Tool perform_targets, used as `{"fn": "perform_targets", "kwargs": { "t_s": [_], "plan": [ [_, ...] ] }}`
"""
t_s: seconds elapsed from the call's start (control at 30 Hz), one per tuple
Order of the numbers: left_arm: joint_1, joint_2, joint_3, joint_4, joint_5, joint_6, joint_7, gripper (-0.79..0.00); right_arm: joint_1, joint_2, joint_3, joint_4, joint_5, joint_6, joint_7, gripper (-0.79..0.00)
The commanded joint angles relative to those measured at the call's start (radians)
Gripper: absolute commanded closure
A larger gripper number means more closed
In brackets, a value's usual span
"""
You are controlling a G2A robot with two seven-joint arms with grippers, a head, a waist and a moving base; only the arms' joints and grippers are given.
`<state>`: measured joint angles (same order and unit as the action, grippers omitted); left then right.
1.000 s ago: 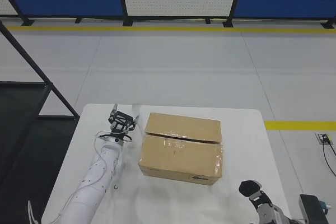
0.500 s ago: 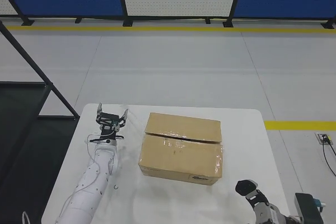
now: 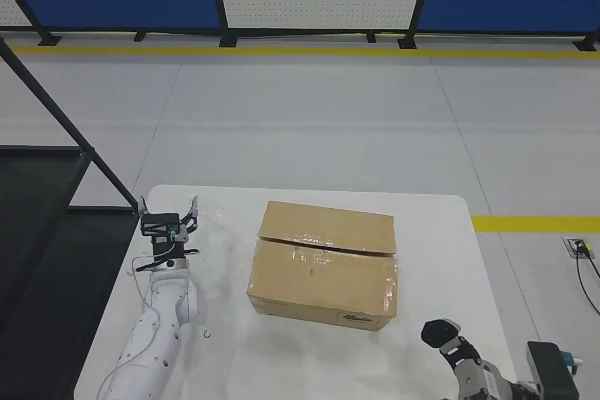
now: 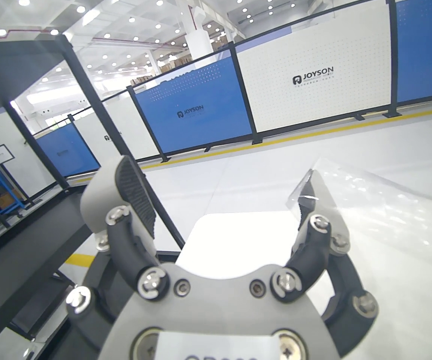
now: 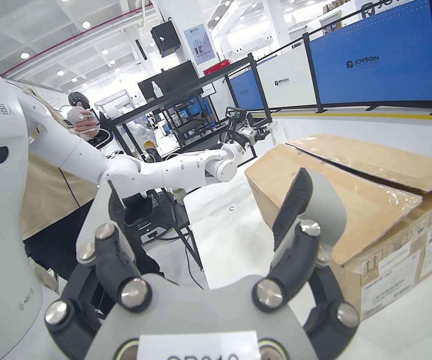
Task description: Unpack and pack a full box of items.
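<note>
The brown cardboard box (image 3: 325,265) lies in the middle of the white table (image 3: 435,215), its top flaps down with a dark seam between them; in the right wrist view the box (image 5: 354,196) is close ahead. My left gripper (image 3: 167,225) is open over the table's far left corner, left of the box. A strip of clear plastic film (image 4: 369,204) clings to one of its fingertips (image 4: 311,192), and nothing sits between the fingers of this left gripper (image 4: 223,196). My right gripper (image 3: 440,335) is open and empty near the front right edge, and in its own view the right gripper (image 5: 204,207) faces the box.
A black metal rack (image 3: 40,200) stands just off the table's left side. A tiny dark hook-shaped bit (image 3: 208,334) lies on the table to the right of the left arm. A person stands behind the robot in the right wrist view.
My left gripper has swung left from beside the box's far left corner to the table's corner, the clear film going with it. The right gripper has barely shifted.
</note>
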<state>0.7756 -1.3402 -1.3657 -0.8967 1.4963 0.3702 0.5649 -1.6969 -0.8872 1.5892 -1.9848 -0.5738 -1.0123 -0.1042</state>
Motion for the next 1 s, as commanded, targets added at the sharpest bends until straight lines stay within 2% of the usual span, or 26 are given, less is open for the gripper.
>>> {"fn": "perform_targets", "kwargs": {
  "t_s": [0.0,0.27,0.67,0.77,0.97],
  "plan": [
    [0.022,0.001,-0.011,-0.028,-0.007,0.013,-0.006,-0.785,0.002,0.007,-0.002,0.002,-0.001,0.000,-0.006,-0.785],
    [0.133,0.005,-0.060,-0.148,-0.024,0.080,-0.039,-0.785,0.037,0.045,-0.030,0.020,0.006,0.000,-0.021,-0.785],
    [0.255,0.010,-0.133,-0.201,-0.060,0.115,-0.066,-0.785,0.104,0.100,-0.090,0.047,0.030,0.000,-0.020,-0.785],
    [0.280,0.012,-0.153,-0.215,-0.071,0.113,-0.071,-0.785,0.121,0.114,-0.103,0.053,0.040,0.000,-0.017,-0.785],
    [0.343,0.014,-0.197,-0.261,-0.136,0.050,-0.077,-0.785,0.149,0.137,-0.128,0.051,0.051,0.000,-0.010,-0.785]
  ]
}}
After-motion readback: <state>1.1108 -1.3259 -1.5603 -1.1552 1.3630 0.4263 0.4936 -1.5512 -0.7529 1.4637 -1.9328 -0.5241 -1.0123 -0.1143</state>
